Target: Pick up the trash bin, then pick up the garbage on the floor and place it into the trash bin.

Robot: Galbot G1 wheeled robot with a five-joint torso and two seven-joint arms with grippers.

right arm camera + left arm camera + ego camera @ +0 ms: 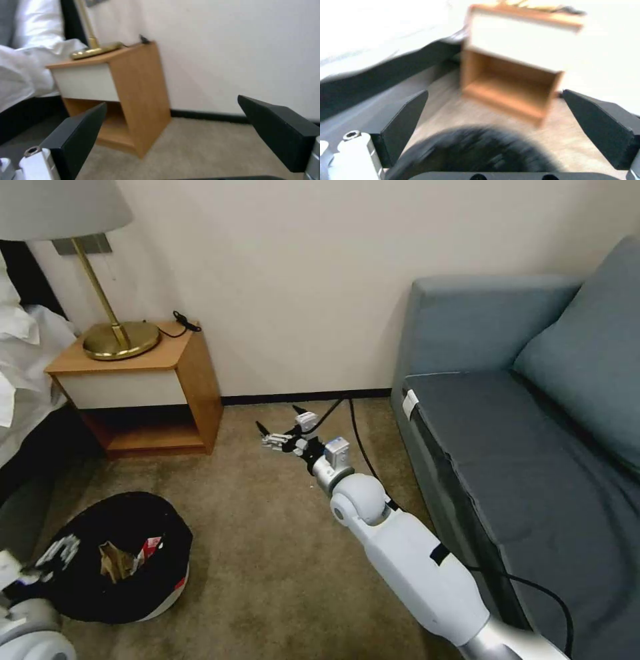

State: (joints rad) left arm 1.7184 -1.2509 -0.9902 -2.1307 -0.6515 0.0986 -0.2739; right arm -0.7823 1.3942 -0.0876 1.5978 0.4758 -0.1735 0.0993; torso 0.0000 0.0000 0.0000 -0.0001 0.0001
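Note:
The trash bin (157, 580), round and low with a white body and a glossy black liner, sits on the carpet at the lower left. Inside it lie pieces of garbage: a tan paper bag (115, 561) and a red-white packet (152, 548). My left gripper (20, 575) is at the bin's near-left rim. In the left wrist view the left gripper (495, 92) is open, with the blurred black liner (473, 150) low between its fingers. My right gripper (278, 418) hangs open and holding nothing over the carpet near the wall. The right wrist view has the right gripper (171, 101) facing the nightstand.
A wooden nightstand (143, 387) with a brass lamp (120, 337) stands against the wall at the left, beside a bed with white linen (27, 360). A blue-grey sofa (520, 433) takes up the right. A black cable (360, 440) runs across the carpet by the sofa.

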